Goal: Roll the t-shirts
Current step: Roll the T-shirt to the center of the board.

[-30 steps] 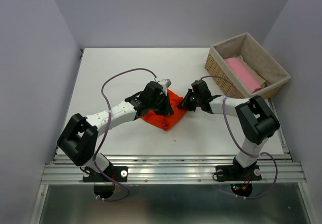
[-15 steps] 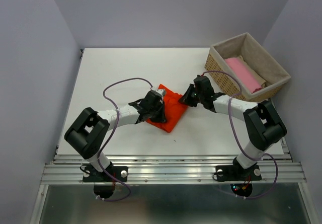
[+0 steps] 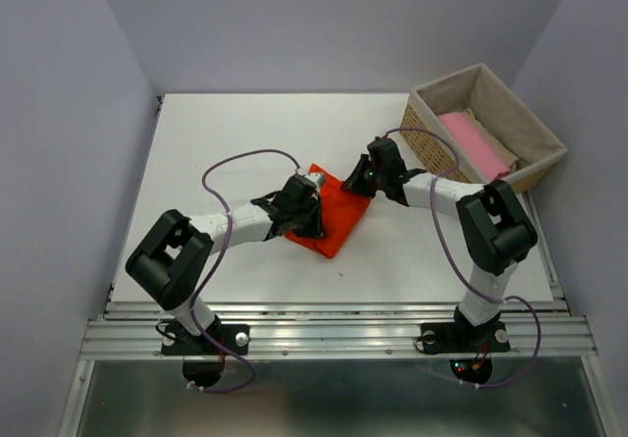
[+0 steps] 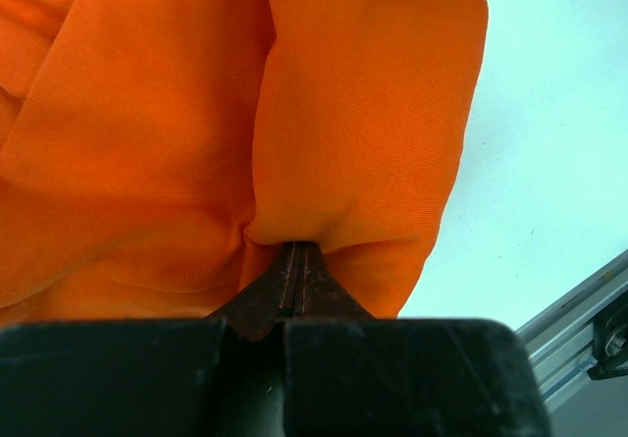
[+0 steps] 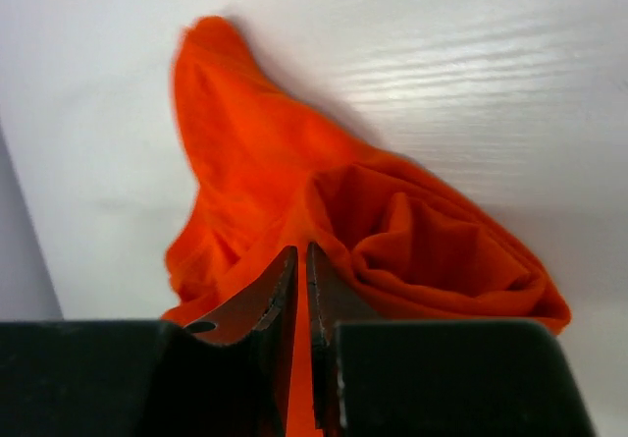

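The bright orange-red t-shirt lies bunched in the middle of the white table. My left gripper is shut on its near left edge; in the left wrist view the jaws meet with the cloth folding out from them. My right gripper is shut on the shirt's far right edge; in the right wrist view a thin layer of the orange cloth is pinched between the jaws. The pink t-shirt lies in the basket with a beige one beside it.
The wicker basket with grey lining stands at the table's far right corner, just beyond my right arm. Purple cables loop over both arms. A metal rail runs along the near edge.
My right gripper has moved away from me with the shirt's edge. The left gripper drew back toward me a second ago and has held still since. The shirt now lies flatter and longer.
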